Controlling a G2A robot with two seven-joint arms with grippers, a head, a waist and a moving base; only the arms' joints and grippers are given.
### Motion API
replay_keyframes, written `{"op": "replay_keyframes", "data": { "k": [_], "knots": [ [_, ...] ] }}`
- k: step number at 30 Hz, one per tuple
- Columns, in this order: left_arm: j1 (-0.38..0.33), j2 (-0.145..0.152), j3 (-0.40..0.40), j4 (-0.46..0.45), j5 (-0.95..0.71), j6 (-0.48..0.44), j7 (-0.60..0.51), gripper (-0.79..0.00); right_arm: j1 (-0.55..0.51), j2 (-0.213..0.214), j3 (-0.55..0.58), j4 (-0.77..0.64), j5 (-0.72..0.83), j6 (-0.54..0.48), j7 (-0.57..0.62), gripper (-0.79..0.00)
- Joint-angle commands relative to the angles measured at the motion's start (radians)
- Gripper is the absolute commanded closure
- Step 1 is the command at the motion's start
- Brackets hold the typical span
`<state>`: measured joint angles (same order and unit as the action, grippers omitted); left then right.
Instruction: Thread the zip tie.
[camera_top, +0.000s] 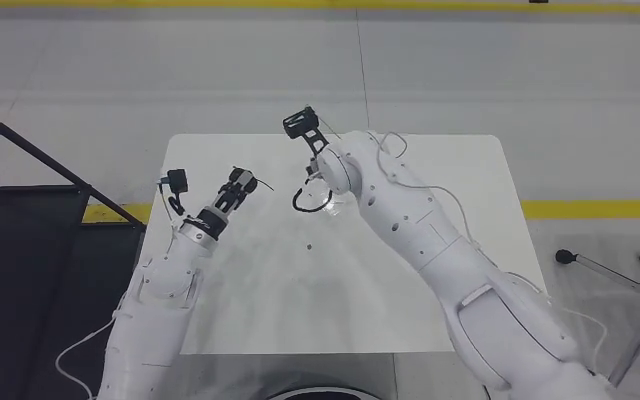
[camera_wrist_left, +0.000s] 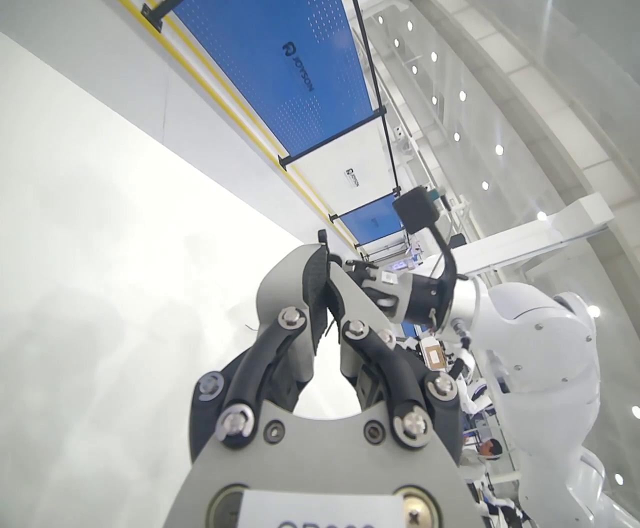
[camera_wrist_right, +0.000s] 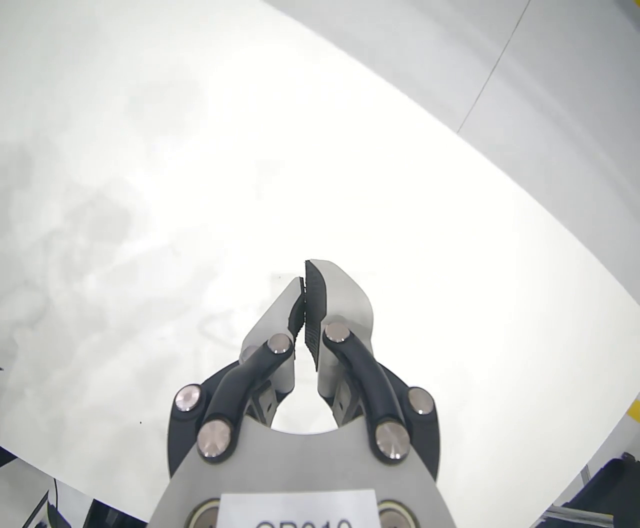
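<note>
A thin black zip tie (camera_top: 264, 185) sticks out of my left gripper (camera_top: 241, 186), which is held over the far left part of the white table (camera_top: 420, 260). In the left wrist view that gripper (camera_wrist_left: 325, 260) is shut on the tie, and a short black end (camera_wrist_left: 322, 236) pokes past the fingertips. My right gripper (camera_top: 317, 163) hangs over the table a short way to the right of the left one. Its pads (camera_wrist_right: 312, 300) are pressed together and I see nothing between them. From the left wrist it shows close behind my left fingertips (camera_wrist_left: 361, 270).
A tiny dark speck (camera_top: 309, 244) lies on the table in front of the grippers. A black framed panel (camera_top: 40, 250) stands off the table's left side. The table's middle and near half are bare white surface (camera_wrist_right: 400, 175).
</note>
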<state>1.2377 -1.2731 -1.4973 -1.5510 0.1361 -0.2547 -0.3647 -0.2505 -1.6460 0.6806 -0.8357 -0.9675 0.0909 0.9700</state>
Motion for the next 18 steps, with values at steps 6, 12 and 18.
{"op": "replay_keyframes", "data": {
  "k": [6, 12, 18],
  "knots": [
    [-0.092, 0.004, 0.043, 0.054, -0.004, -0.040, -0.124, 0.000, -0.175, 0.126, 0.248, -0.347, -0.079, -0.217, 0.004, 0.000],
    [-0.196, 0.009, 0.092, 0.141, -0.031, -0.087, -0.308, 0.000, -0.430, 0.211, 0.497, -0.712, -0.053, -0.470, 0.014, 0.000],
    [-0.306, 0.007, 0.165, 0.226, -0.083, -0.146, -0.483, 0.000, -0.599, 0.254, 0.663, -0.905, 0.064, -0.654, 0.001, 0.000]
  ]
}}
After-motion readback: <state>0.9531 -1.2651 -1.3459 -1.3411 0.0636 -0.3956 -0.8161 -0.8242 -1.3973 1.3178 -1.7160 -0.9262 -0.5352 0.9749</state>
